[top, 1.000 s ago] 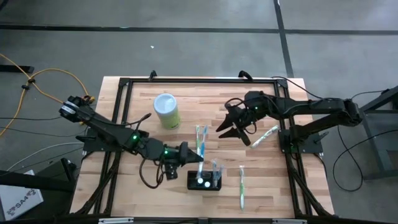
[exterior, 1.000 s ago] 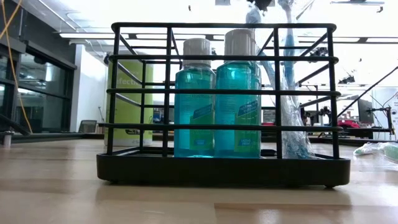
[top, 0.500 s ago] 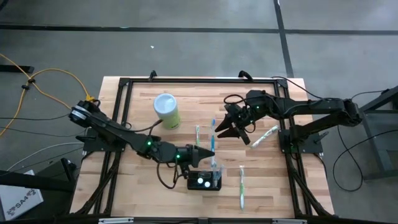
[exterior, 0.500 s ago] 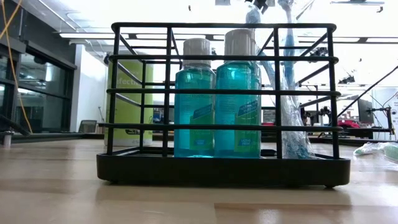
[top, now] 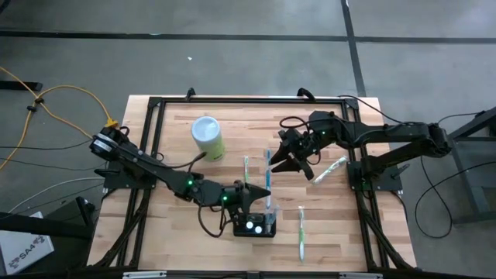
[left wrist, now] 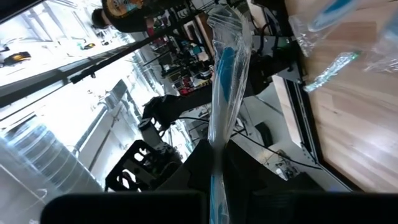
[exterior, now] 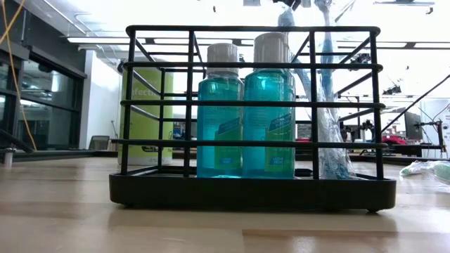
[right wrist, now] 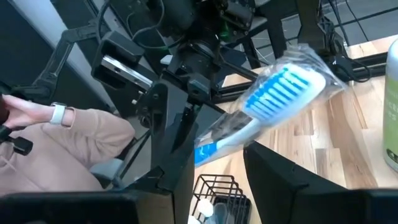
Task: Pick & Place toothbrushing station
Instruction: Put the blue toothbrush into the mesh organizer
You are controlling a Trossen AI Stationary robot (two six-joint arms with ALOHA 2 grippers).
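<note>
A toothbrush in clear wrap is what the left arm carries. The left gripper (top: 260, 192) hangs just above the station (top: 255, 225), fingers pinched fully together on a wrapped brush (left wrist: 222, 93) with a blue handle. That brush is held roughly level, presumably so that the right gripper can take it. The right gripper (top: 285, 160) waits near mid-table, well apart from the station, its fingers part open near the blue-and-white bristles of that same brush — it is not yet gripped there, the right gripper likely being about to take it over.

The station is a small black block near the table's front edge. From above it shows two round white caps; from table height it reads as a black wire cage on a solid base (exterior: 253, 190), holding two bottles (exterior: 242, 105) of blue liquid with white lids, and two wrapped brushes already upright beside them. It sits flat and square — a steady target.

Other brushes (top: 301, 232) lie loose on the wood, and a pale green can (top: 208, 138) stands farther back.
</note>
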